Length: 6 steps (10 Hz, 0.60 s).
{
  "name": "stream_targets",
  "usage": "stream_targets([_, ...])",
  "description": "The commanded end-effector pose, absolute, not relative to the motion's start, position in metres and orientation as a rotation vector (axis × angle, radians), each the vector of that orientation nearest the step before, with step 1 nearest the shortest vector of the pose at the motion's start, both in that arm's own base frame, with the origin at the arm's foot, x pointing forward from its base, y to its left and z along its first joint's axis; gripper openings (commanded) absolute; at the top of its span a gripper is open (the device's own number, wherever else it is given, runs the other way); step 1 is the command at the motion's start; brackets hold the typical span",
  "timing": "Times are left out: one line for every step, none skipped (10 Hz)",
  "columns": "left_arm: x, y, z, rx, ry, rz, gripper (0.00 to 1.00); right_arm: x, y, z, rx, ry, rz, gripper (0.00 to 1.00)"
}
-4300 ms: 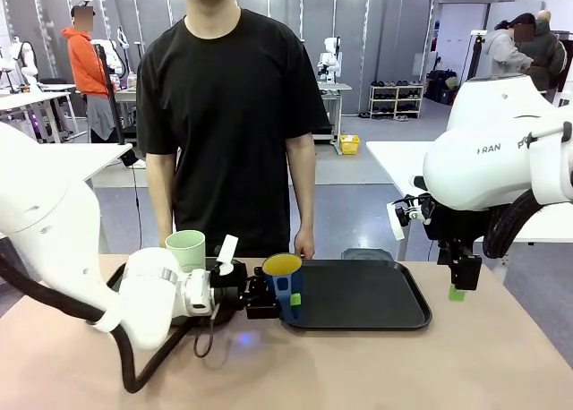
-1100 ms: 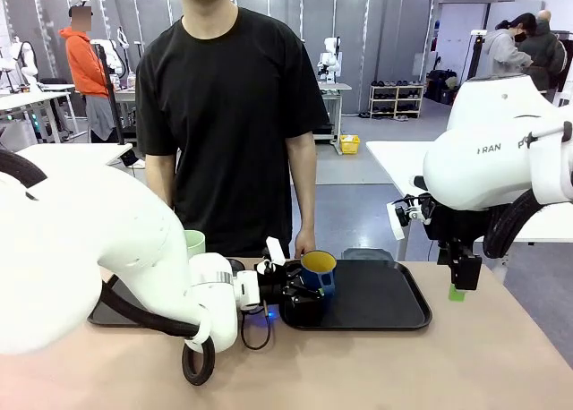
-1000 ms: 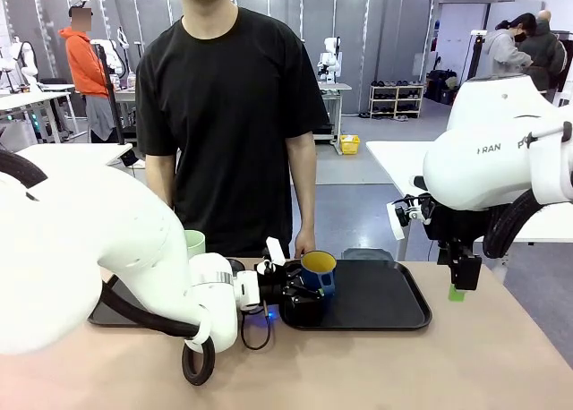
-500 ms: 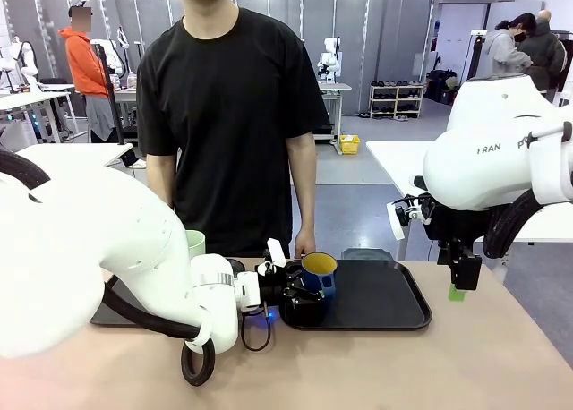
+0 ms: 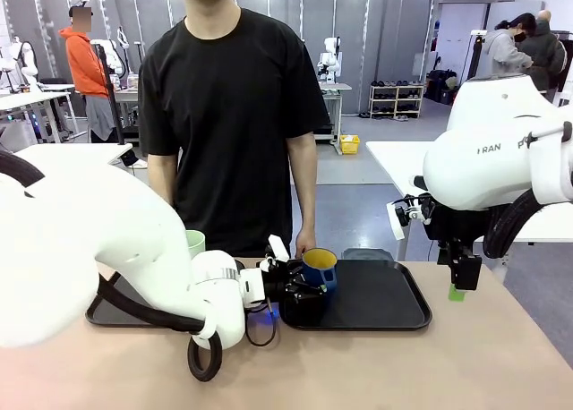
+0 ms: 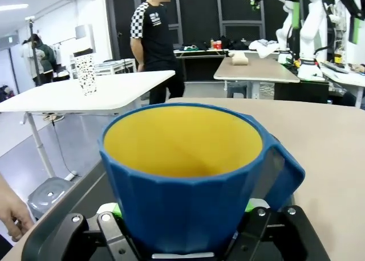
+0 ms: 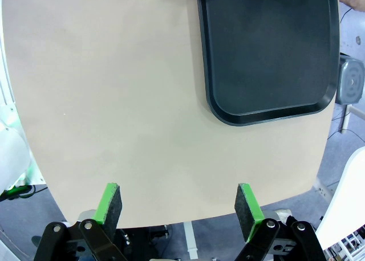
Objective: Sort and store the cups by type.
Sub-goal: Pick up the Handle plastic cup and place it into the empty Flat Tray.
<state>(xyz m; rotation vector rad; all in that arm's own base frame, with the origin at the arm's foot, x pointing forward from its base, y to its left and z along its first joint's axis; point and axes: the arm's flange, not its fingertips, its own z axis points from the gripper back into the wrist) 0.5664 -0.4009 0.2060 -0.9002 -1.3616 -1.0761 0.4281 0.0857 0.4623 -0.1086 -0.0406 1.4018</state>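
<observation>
My left gripper point(image 5: 302, 289) is shut on the dark blue mug point(image 5: 320, 269), holding it over the left part of the black tray point(image 5: 385, 303). The left wrist view looks into the mug point(image 6: 188, 175), yellow inside, with its handle on the right and green pads point(image 6: 249, 206) pressed against its sides. Whether its base touches the tray I cannot tell. The pale mint-green tumbler point(image 5: 195, 243) stands behind my left arm, mostly hidden. My right gripper point(image 5: 458, 285) hangs open above the table's right side. In its own view the right gripper point(image 7: 178, 204) holds nothing.
A second dark tray point(image 5: 106, 313) lies under my left arm at the left. A person stands at the far edge with a hand point(image 5: 305, 245) by the black tray point(image 7: 268, 50). A white black-patterned cup point(image 6: 86, 73) sits on a distant white table.
Since the earliest frame my left arm has carried the blue mug rightward from the tray's left edge to over the tray. It is now moving slowly. The right arm is still.
</observation>
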Motion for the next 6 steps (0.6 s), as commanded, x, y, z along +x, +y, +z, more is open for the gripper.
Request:
stream_targets([0.569, -0.413, 0.203, -0.844, -1.402, -1.06, 0.71, 0.428, 0.085, 0.464, -0.115, -0.03, 1.397, 1.0])
stream_targets([0.569, -0.417, 0.204, -0.826, -1.396, -1.052, 0.71, 0.428, 0.085, 0.464, -0.115, -0.03, 1.397, 1.0])
stream_targets([0.571, -0.42, 0.201, -0.832, -1.384, -1.048, 0.71, 0.428, 0.085, 0.464, -0.115, -0.03, 1.397, 1.0])
stream_targets([0.573, -0.422, 0.2, -0.826, -1.383, -1.026, 0.71, 0.428, 0.085, 0.464, -0.115, -0.03, 1.397, 1.0])
stream_targets([0.574, -0.424, 0.198, -0.831, -1.383, -1.009, 0.71, 0.428, 0.085, 0.464, -0.115, -0.03, 1.397, 1.0])
stream_targets([0.574, -0.425, 0.198, -0.83, -1.373, -0.996, 0.71, 0.428, 0.085, 0.464, -0.115, -0.03, 1.397, 1.0])
